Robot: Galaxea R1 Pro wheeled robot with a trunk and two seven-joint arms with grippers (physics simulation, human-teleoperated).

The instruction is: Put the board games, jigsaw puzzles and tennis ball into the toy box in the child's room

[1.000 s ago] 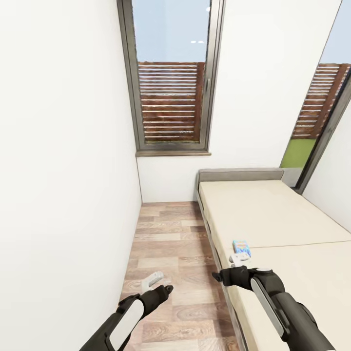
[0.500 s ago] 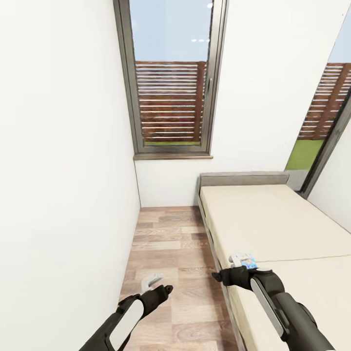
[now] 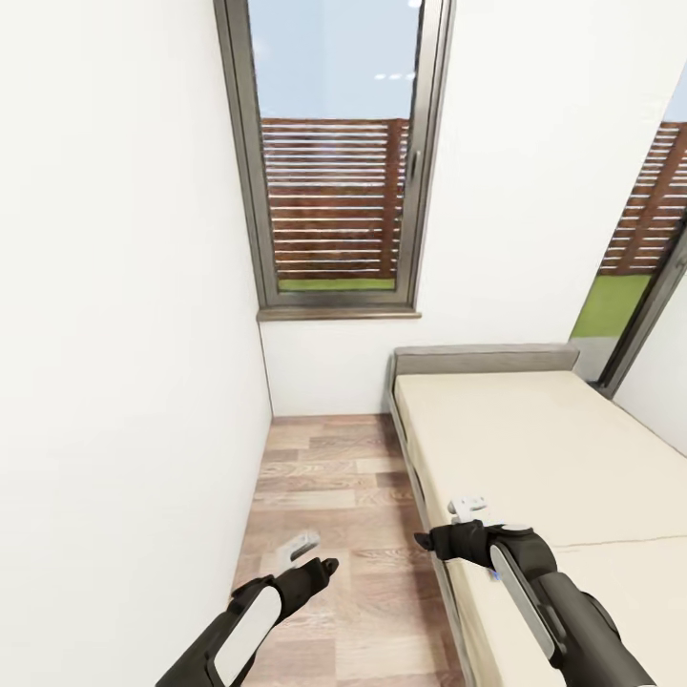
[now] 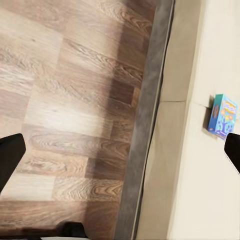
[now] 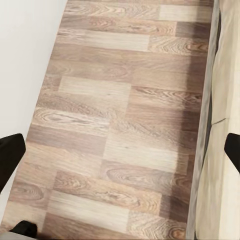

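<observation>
The blue board game [image 4: 222, 116] lies on the bed [image 3: 534, 429] near its floor-side edge, long axis along that edge. My right claw [image 3: 469, 509] hangs over that edge, nearer than my left claw [image 3: 296, 549]. Both are open and empty.

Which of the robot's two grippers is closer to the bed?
The right gripper, which is at the side edge of the bed. The left gripper hangs over the wood floor, apart from the bed.
</observation>
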